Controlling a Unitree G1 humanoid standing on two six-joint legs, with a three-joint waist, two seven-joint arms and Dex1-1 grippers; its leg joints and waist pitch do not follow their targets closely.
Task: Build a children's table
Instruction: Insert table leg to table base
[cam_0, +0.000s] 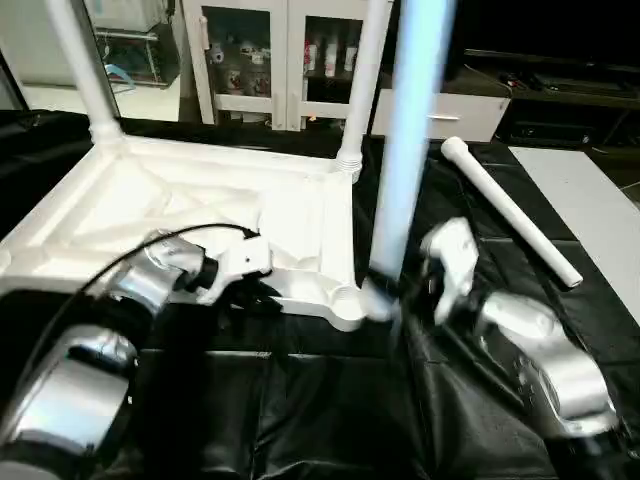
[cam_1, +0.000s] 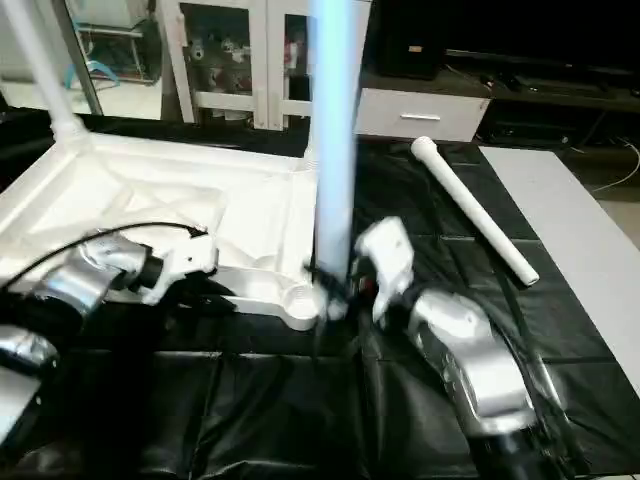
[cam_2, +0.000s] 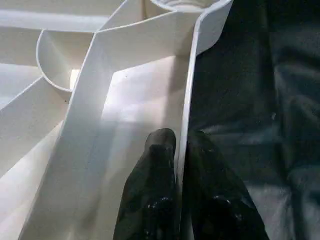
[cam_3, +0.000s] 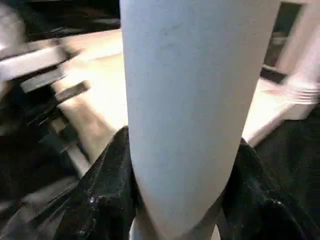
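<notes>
Table top (cam_0: 200, 210) lies upside down on black cloth (cam_0: 300, 400), left half of head view, ribs up; two legs (cam_0: 362, 90) already upright in far corner sockets

Left gripper (cam_2: 181, 150) pinches near rim of table top, one black finger (cam_2: 157, 165) inside wall, other outside

Right gripper (cam_3: 180, 165) clasps third leg (cam_0: 410, 140) near base, held upright, centre frame, just beside near corner socket (cam_0: 345, 298)

Fourth leg (cam_0: 510, 210) lies loose on cloth, upper right

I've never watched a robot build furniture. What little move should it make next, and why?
Probably press the upright leg down into the near corner socket. The right gripper is closed around the leg just above that socket, and the left gripper pinches the tabletop's rim, seemingly steadying it.
</notes>
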